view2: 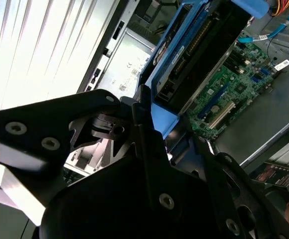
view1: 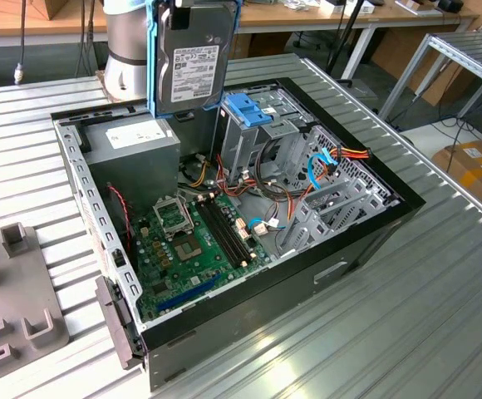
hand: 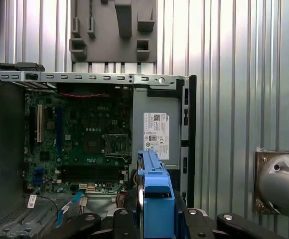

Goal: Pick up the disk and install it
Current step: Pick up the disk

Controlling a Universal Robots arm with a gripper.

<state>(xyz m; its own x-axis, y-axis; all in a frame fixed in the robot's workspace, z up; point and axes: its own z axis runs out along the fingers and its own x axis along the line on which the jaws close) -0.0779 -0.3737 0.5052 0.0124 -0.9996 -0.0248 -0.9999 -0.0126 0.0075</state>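
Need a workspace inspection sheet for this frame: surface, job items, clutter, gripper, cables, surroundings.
Surface: ribbed metal table, bearing an open PC case.
Job's things: disk upright in the air above the case, not yet in a bay.
Clutter: grey fixture on the table, at the exterior view's left.
Grippers: gripper shut on the disk's blue caddy.
Cables: blue cable and red-yellow wires loose beside the drive cage.
Surroundings: workbench, cardboard box beyond the table.

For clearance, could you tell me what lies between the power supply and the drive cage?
In the exterior view, orange, yellow and red cables lie in that gap.
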